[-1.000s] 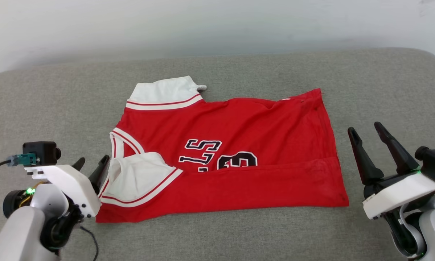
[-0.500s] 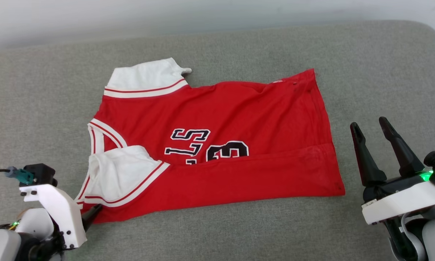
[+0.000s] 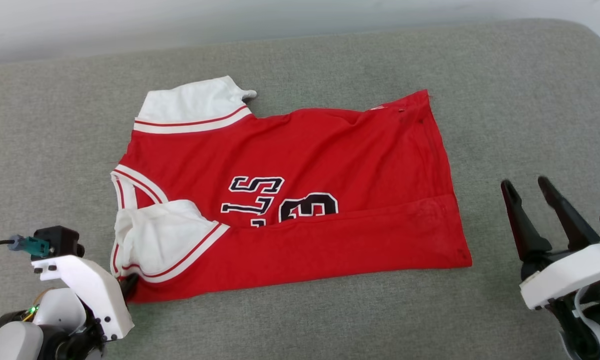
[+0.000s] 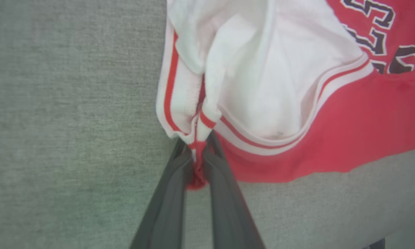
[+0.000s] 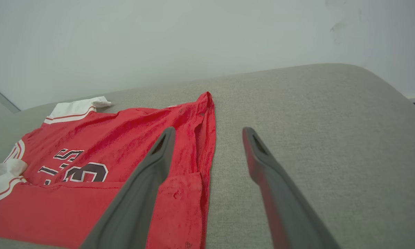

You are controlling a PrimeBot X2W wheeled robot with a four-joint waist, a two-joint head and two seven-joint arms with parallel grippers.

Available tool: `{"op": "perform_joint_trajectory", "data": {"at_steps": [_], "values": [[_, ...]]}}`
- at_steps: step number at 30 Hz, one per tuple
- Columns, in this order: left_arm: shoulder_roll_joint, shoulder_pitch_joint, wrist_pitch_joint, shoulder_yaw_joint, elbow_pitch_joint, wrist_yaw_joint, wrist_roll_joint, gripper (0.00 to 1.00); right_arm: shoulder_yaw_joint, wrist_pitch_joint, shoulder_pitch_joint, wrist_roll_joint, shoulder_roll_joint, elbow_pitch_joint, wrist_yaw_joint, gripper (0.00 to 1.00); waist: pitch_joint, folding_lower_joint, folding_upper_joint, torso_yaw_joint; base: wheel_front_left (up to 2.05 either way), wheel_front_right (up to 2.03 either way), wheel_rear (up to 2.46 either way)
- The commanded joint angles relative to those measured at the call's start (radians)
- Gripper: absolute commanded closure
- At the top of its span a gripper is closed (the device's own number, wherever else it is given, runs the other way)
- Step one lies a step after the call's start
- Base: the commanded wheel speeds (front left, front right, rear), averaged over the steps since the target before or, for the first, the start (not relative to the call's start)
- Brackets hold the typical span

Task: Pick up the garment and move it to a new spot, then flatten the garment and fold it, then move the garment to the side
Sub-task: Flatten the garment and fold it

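In the head view my left pincer [image 3: 128,286] is hiding almost wholly behind its white wrist housing [image 3: 87,290]. Just one dark tip is showing, at the near left corner of the garment [image 3: 300,165]. The left wrist view is making it plain: my left pincer [image 4: 197,147] is clamping that corner, both fingers [image 4: 172,193] pressing together on a pinch of red cloth and striped trim. The garment [image 4: 332,145] is running off that view's top and right edges.

The garment is lying across the middle of the grey fabric surface [image 3: 505,90], collar end toward my left, hem toward my right. Its near long edge is lying folded up over the front. That fold is covering the lower part of the black-and-white lettering, so I am not making out what it says. The near sleeve is lying crumpled on the front, and the far sleeve is lying flat.

My right pincer [image 3: 525,184] is hovering wide open off the hem end, apart from the cloth, its arm running out at the frame's corner. In the right wrist view my right pincer [image 5: 208,130] is gaping, holding nothing. The hem of the garment [image 5: 124,138] is showing behind one finger, and the collar end is slipping past that view's left edge.
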Motion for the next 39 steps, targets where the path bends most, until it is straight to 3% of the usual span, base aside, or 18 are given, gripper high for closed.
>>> {"op": "perform_joint_trajectory", "data": {"at_steps": [1, 11, 14, 23, 24, 25, 26, 39], "values": [[-0.002, 0.007, -0.020, -0.001, -0.019, 0.005, 0.014, 1.00, -0.012, 0.050, 0.015, 0.018, -0.013, 0.013, -0.001, 0.00, -0.012, 0.0000, 0.0000, 0.012, 0.00, 0.00, 0.00], [0.001, -0.018, -0.068, -0.024, -0.184, 0.020, 0.082, 1.00, -0.043, 0.580, -0.012, 0.114, -0.081, 0.105, -0.001, 0.00, 0.000, 0.0000, 0.0000, 0.083, 0.00, 0.00, 0.00], [-0.008, -0.032, -0.071, -0.040, -0.207, 0.022, 0.091, 1.00, -0.025, 0.656, -0.032, 0.131, -0.066, 0.113, -0.001, 0.00, 0.018, 0.0000, 0.0000, 0.104, 0.00, 0.00, 0.00], [-0.038, -0.050, -0.090, -0.063, -0.194, 0.010, 0.085, 1.00, 0.077, 0.751, -0.079, 0.166, -0.027, 0.210, 0.000, 0.00, 0.052, 0.0000, 0.0000, 0.136, 0.00, 0.00, 0.00], [-0.039, -0.052, -0.093, -0.064, -0.190, 0.010, 0.086, 1.00, 0.088, 0.752, -0.085, 0.168, -0.025, 0.220, 0.000, 0.27, 0.054, 0.0000, 0.0000, 0.138, 0.00, 0.00, 0.00], [-0.042, -0.053, -0.096, -0.064, -0.186, 0.010, 0.087, 1.00, 0.095, 0.749, -0.090, 0.171, -0.024, 0.227, 0.000, 0.72, 0.054, 0.0000, 0.0000, 0.140, 0.00, 0.00, 0.00], [-0.048, -0.054, -0.103, -0.064, -0.183, 0.008, 0.083, 1.00, 0.100, 0.744, -0.097, 0.177, -0.021, 0.233, 0.000, 1.00, 0.053, 0.0000, 0.0000, 0.140, 0.00, 0.00, 0.00], [-0.073, -0.017, -0.174, -0.059, -0.159, 0.015, 0.092, 1.00, 0.125, 0.682, -0.143, 0.192, -0.113, 0.203, -0.001, 1.00, -0.029, 0.0000, 0.0000, 0.135, 0.00, 0.00, 0.00]]}}
